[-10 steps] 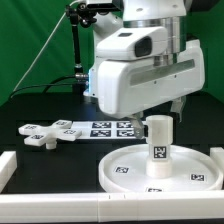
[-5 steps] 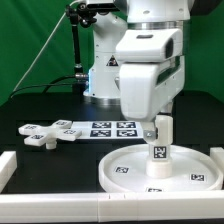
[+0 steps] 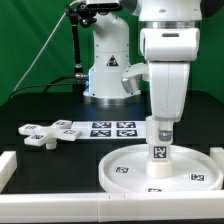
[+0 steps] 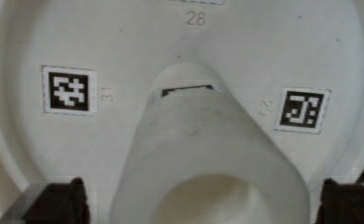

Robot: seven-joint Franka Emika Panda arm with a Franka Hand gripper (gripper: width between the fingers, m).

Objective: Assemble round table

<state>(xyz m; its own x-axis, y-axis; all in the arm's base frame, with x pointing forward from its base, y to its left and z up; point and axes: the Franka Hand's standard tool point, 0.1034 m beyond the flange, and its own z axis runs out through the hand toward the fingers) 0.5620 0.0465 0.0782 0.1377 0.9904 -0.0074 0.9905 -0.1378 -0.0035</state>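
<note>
While the cylinder (image 3: 158,153) stands upright on the hub of the round disc (image 3: 112,170), the jaws are held around its top.
The jaws are spread open, and one finger (image 4: 62,200) is seen at each side of the cylinder with a gap between. The disc is laid on the black surface (image 3: 30,110) at the exterior view's right. The cross piece (image 3: 40,135) is laid well apart at its left, just beside the marker board (image 3: 108,128).

disc (image 3: 120,172): is lying flat, lower right of frame.
cyl (image 3: 158,152): is standing upright on disc's centre hub.
gripper (image 3: 159,130): is pointing straight down, fingers reaching over cyl's top.
cross piece (image 3: 42,134): is lying flat mid-left, just beside marker board (image 3: 110,128), well apart from disc.
</note>
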